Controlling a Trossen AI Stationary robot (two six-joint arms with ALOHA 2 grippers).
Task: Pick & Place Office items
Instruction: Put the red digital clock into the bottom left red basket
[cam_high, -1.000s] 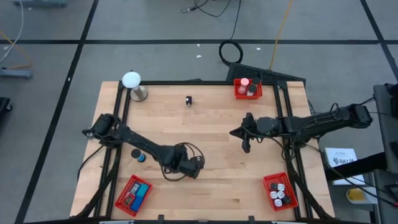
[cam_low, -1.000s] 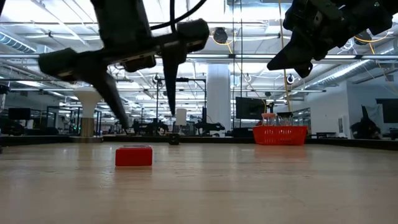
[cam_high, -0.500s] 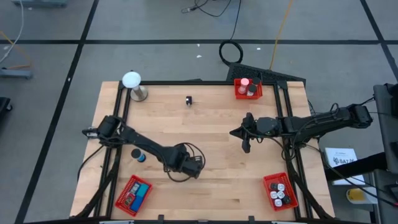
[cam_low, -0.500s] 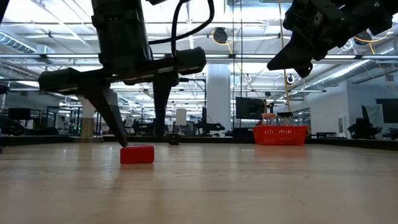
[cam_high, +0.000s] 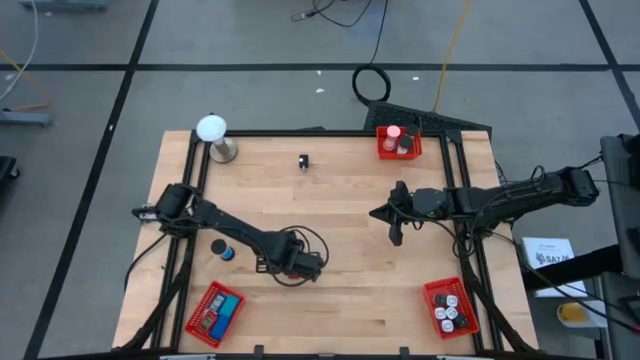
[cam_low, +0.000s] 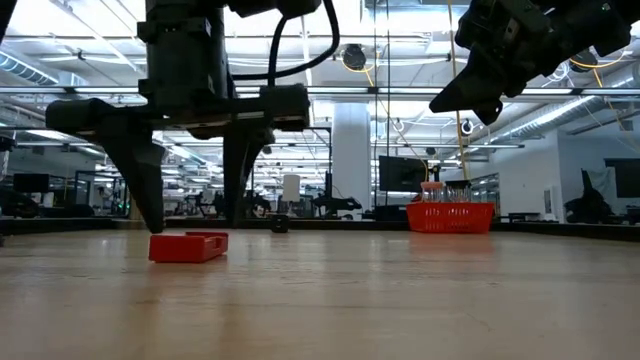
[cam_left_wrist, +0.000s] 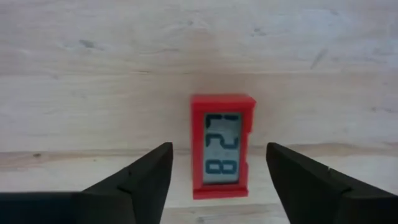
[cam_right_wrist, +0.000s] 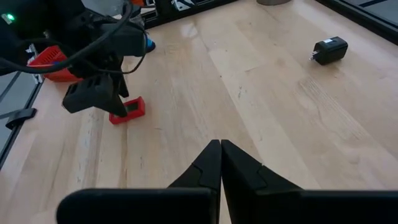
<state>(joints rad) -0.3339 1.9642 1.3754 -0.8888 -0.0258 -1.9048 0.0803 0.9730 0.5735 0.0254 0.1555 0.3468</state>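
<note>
Pale wood planks fill the table (cam_high: 340, 200), and down in the lower-left part of the overhead frame the left gripper (cam_left_wrist: 219, 171) hangs spread wide over a small red block with a grey number window (cam_left_wrist: 222, 145), touching nothing yet. From its wrist camera the block lies flat between the two fingers, long axis running straight ahead along them, its far end poking out past the tips. That arm is clearly the closer one. Over at centre-right the right gripper (cam_right_wrist: 220, 163) hovers high, clamped shut on nothing, well apart from the block.
</note>
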